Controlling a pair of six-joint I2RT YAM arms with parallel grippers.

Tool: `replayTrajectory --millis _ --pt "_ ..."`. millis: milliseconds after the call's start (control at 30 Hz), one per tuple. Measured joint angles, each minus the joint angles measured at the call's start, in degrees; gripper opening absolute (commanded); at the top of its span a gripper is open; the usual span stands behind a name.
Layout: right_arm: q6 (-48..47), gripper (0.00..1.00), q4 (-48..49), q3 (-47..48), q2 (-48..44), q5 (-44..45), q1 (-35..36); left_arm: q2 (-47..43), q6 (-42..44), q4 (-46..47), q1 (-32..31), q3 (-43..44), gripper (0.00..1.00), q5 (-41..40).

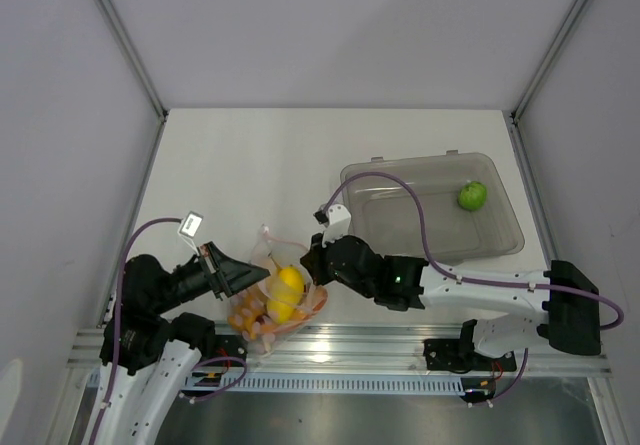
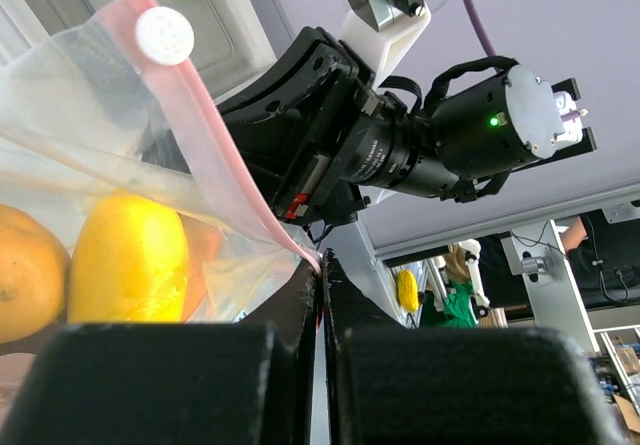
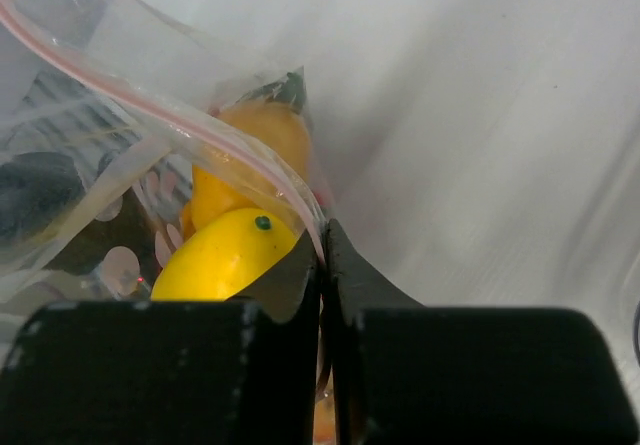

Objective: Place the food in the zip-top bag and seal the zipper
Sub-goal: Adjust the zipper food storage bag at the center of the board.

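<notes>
Table (image 1: 250, 165): smooth matte white top, seen from above.
Top view, zip-top bag (image 1: 262, 317): clear crinkly plastic at the table's near edge, between the two arms, bulging with food.
Top view, food: glossy oval yellow fruit (image 1: 288, 285) uppermost inside the bag, orange pieces (image 1: 248, 321) under it.
Top view, grey bin (image 1: 430, 235): rigid translucent tub with rounded corners, on the right, apart from the bag; green round fruit (image 1: 472, 196) lies in its far right corner.
Top view, left pincer (image 1: 258, 272): black wedge at the bag's left side.
Top view, right pincer (image 1: 308, 262): black, at the bag's right side.
Left wrist, left pincer (image 2: 322, 283): clenched, flat matte fingers pressed together, nipping the bag's mouth edge where the zipper (image 2: 215, 135) ends.
Left wrist, zipper: thin pinkish-red strip curving up and left, a white round disc (image 2: 165, 33) at its upper end.
Right wrist, right pincer (image 3: 322, 253): clenched, grasping the bag's edge; the pink strip runs down between its fingers.
Right wrist, food: yellow fruit with a small dark-green dot at its tip, just beside the fingers; orange fruit (image 3: 262, 135) with a dark stem above it.
</notes>
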Motion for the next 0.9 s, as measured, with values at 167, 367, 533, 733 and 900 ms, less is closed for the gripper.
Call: replayTrajectory --millis 167,367,533,733,900 --pt "-0.7 0.00 -3.1 2.2 -1.3 0.6 0.0 0.0 0.0 -0.2 0.0 0.2 0.01 0.0" --pt "-2.7 0.00 -7.9 6.4 -7.6 2.1 0.0 0.0 0.2 -0.9 0.0 1.2 0.01 -0.5" --pt "-2.8 0.00 -8.8 7.7 -11.6 2.3 0.0 0.0 0.5 -1.8 0.0 1.2 0.01 -1.5" --pt "-2.5 0.04 -9.5 7.7 -10.9 2.5 -0.1 -0.6 0.5 -3.4 0.0 2.1 0.01 -3.5" --pt "-2.3 0.19 -9.6 7.7 -9.5 2.5 -0.1 -0.6 0.5 -3.5 0.0 3.0 0.01 -3.5"
